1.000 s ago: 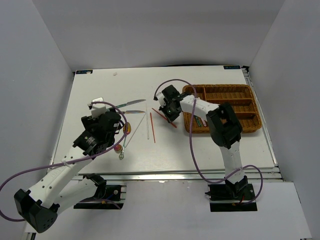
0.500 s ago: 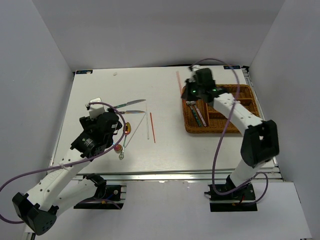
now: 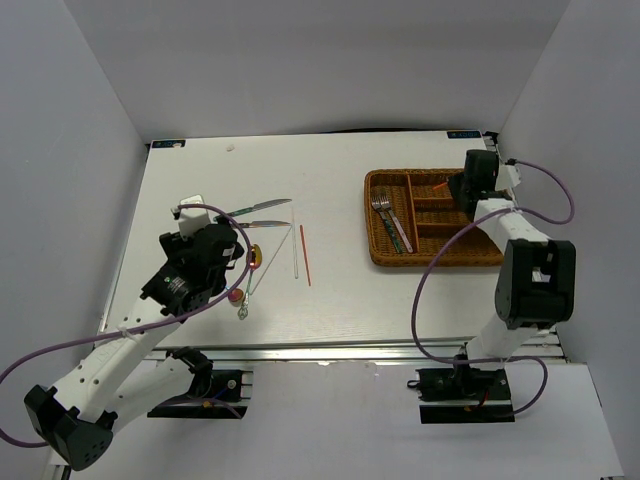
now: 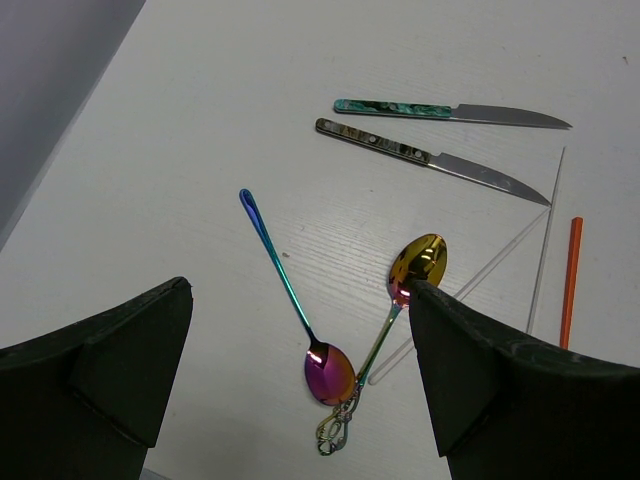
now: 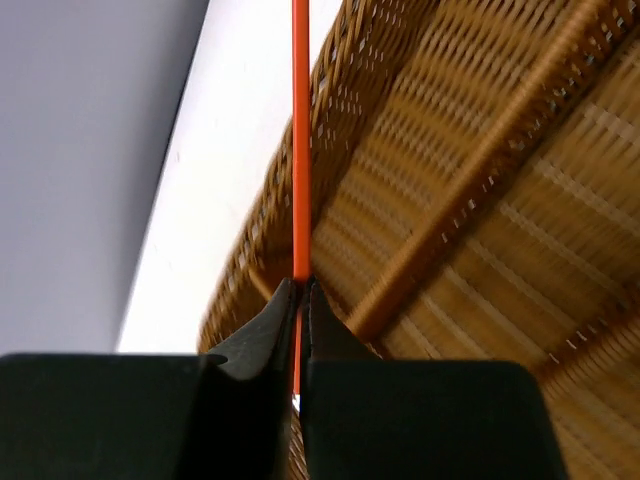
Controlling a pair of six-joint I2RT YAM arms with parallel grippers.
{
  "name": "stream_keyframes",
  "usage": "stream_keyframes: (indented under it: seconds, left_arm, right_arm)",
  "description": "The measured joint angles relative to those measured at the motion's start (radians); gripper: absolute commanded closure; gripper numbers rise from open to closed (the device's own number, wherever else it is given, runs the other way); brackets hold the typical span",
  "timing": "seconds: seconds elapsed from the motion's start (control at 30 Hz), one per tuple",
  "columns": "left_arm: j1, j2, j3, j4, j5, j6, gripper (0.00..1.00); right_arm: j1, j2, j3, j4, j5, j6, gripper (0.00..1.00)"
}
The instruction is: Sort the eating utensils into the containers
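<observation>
My right gripper hovers over the far slots of the brown wicker tray, shut on a red chopstick. In the right wrist view the red chopstick runs straight out from the pinched gripper above the weave. Forks lie in the tray's long left section. My left gripper stands open above two crossed spoons, one purple-bowled and one gold. Two knives lie beyond them.
Between the arms, a white chopstick and another red chopstick lie side by side on the white table. A second white stick slants under the gold spoon. Grey walls close in on the table's left, back and right.
The right arm swung from the table's middle to the far right, carrying the red chopstick over the tray. The left arm has barely moved and stays open.
</observation>
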Motion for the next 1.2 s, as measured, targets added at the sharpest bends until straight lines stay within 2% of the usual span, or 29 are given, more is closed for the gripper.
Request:
stream_keyframes:
  seconds: [0.17, 0.3, 0.33, 0.4, 0.43, 0.53, 0.8, 1.0, 1.1, 1.2]
  left_arm:
    - [0.000, 0.014, 0.000, 0.001, 0.002, 0.005, 0.02]
    - [0.000, 0.034, 0.000, 0.000, 0.005, 0.010, 0.02]
    - [0.000, 0.037, 0.000, 0.000, 0.008, 0.011, 0.02]
    - [0.000, 0.038, 0.000, 0.000, 0.011, 0.014, 0.02]
    - [0.000, 0.038, 0.000, 0.001, 0.012, 0.014, 0.02]
    - [0.000, 0.039, 0.000, 0.002, 0.012, 0.018, 0.02]
    - [0.000, 0.050, 0.000, 0.003, 0.014, 0.021, 0.02]
    - [0.000, 0.050, 0.000, 0.004, 0.014, 0.021, 0.02]
    - [0.000, 0.049, 0.000, 0.004, 0.012, 0.020, 0.02]
    - [0.001, 0.040, 0.000, 0.003, 0.007, 0.016, 0.02]
  right_arm:
    - [-0.010, 0.160, 0.134, -0.034, 0.064, 0.136, 1.00]
    - [-0.049, 0.234, 0.144, -0.026, 0.040, 0.214, 1.00]
    - [-0.058, 0.248, 0.143, -0.019, 0.032, 0.222, 0.97]
    - [-0.072, 0.270, 0.143, -0.004, 0.020, 0.240, 0.75]
    - [-0.078, 0.279, 0.143, 0.007, 0.013, 0.242, 0.56]
    - [-0.080, 0.296, 0.140, 0.047, -0.020, 0.245, 0.46]
    - [-0.074, 0.301, 0.137, 0.130, -0.144, 0.224, 0.40]
    - [-0.042, 0.248, 0.131, 0.128, -0.196, 0.122, 0.38]
    - [0.031, 0.188, 0.172, 0.058, -0.188, -0.018, 0.39]
    - [0.195, 0.128, 0.241, 0.000, -0.155, -0.208, 0.40]
